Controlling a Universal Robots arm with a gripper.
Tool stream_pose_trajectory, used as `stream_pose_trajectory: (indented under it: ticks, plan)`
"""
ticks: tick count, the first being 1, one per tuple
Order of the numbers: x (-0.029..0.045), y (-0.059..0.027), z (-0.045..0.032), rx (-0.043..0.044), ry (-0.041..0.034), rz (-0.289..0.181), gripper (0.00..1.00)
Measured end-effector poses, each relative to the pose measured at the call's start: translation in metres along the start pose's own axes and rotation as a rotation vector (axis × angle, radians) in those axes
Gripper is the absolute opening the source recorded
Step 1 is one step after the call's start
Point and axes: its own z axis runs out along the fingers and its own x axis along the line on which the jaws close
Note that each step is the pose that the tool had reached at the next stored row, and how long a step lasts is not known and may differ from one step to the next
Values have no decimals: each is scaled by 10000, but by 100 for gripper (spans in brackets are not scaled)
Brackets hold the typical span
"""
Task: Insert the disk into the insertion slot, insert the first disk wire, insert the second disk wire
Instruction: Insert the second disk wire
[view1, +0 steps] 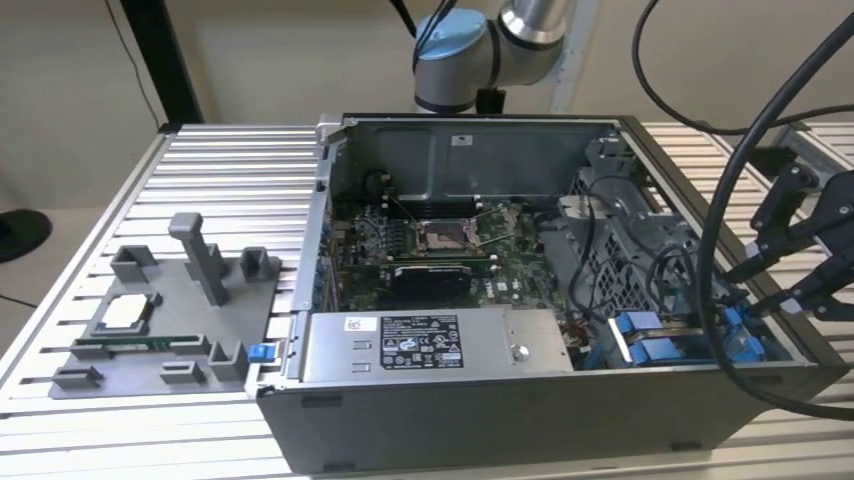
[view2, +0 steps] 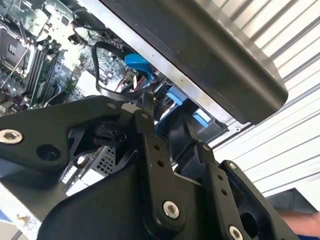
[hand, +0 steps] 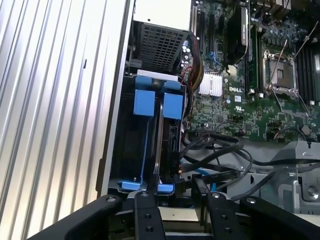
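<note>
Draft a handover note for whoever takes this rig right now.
Gripper: open, empty, beside the insertion slot.
Disk: appears to stand in the slot in its blue carrier; full seating can't be confirmed.
Black cables lie next to the slot; whether either is plugged in is unclear.
Left: confirm seating, both wires.

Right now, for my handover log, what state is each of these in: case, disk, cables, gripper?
computer case: open, side panel off.
disk: apparently seated on edge in the insertion slot.
cables: draped loose beside the disk.
gripper: open, holding nothing, at the slot's end.
</note>
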Motion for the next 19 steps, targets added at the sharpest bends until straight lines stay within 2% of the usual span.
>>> stream_pose_trajectory:
  ticks: [18,19]
  plan:
    - [5,-6,25,-47,-7,9,100]
    - [5,-7,25,-51,-7,9,0]
